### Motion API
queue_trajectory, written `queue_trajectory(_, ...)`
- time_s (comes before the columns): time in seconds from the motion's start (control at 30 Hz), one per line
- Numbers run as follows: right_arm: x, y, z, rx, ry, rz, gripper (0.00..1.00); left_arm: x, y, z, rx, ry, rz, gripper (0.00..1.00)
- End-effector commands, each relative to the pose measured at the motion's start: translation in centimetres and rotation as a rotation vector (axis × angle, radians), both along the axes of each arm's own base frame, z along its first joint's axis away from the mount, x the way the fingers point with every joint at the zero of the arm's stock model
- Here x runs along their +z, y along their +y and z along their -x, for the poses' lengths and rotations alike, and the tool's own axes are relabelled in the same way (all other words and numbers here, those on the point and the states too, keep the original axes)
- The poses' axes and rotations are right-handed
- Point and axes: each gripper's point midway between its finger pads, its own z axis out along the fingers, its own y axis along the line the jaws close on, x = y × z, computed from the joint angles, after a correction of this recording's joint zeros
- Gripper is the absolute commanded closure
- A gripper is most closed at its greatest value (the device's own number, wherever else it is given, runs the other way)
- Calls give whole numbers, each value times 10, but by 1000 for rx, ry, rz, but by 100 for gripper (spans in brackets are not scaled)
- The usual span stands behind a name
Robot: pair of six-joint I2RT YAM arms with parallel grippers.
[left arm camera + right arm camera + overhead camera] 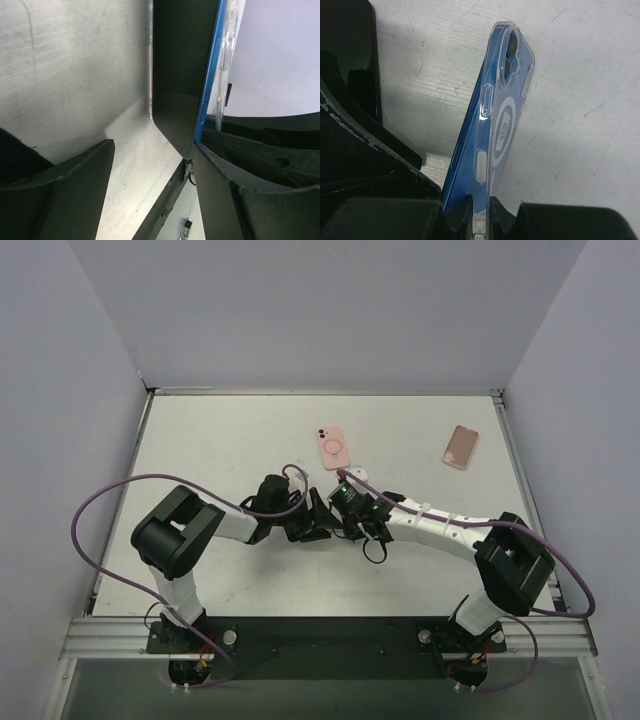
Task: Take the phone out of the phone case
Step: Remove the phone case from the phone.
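A blue phone with a black glass screen (465, 150) is held on its edge above the table, partly inside a transparent plastic phone case (507, 115) with a printed ring and a camera cut-out on its back. The right gripper (477, 220) is clamped on the lower end of the case, and only the case rises from between its fingers, with the phone outside them, beside one finger. The left gripper (150, 160) is spread wide. The phone's lower corner lies against one finger (250, 180), the other finger is well apart from it, and nothing is gripped. Along one long edge the blue side of the phone is seen beside the clear wall of the case rather than behind it, so the peeling is judged to be begun but not finished. The far edge and the upper end appear to be still seated, though this is partly hidden. What is left, by this reading, is for the case to be worked off those parts and the phone drawn clear. Beyond both grippers, a pink case with a white ring (333, 447) is seen lying flat.
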Motion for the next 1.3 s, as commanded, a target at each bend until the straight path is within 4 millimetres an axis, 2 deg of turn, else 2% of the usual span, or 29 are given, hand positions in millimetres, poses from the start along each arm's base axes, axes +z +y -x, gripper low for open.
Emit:
queue_trajectory(0.0,-41,18,18,6,133,-90,100,28,-17,-11,-19,-88,89,27)
queue_trajectory(0.23,-40,21,17,11,137,-101,100,26,-26,-16,-24,-91,70,30)
queue_trajectory(0.33,-40,22,16,11,139,-107,100,22,-30,-19,-29,-93,33,31)
queue_trajectory(0.43,-38,23,16,13,141,-118,100,7,-31,-17,-34,-73,-23,32)
queue_trajectory(0.63,-33,26,17,20,143,-143,100,-15,-29,-17,-21,-53,-135,45)
queue_trajectory(0.73,-29,27,16,20,138,-159,100,-19,-29,-18,-21,-68,-198,50)
queue_trajectory(0.77,-28,28,17,24,138,-165,100,-20,-29,-18,-22,-69,-206,52)
queue_trajectory(0.9,-22,30,16,27,133,-191,100,-19,-32,-21,-32,-86,-242,73)
queue_trajectory(0.93,-19,29,15,24,128,-197,100,-20,-31,-20,-34,-80,-255,85)
queue_trajectory(1.0,-19,26,15,16,129,-196,100,-17,-31,-21,-36,-90,-260,97)
queue_trajectory(1.03,-17,23,14,8,125,-200,100,-15,-30,-19,-40,-85,-269,100)
queue_trajectory(1.13,-15,8,12,-39,122,-166,100,-5,-26,-21,-51,-101,-302,100)
queue_trajectory(1.2,-16,-9,11,-85,127,-120,100,3,-25,-20,-69,-120,-307,100)
queue_trajectory(1.27,-12,-22,11,-112,126,-94,100,12,-20,-14,-88,-107,-334,100)
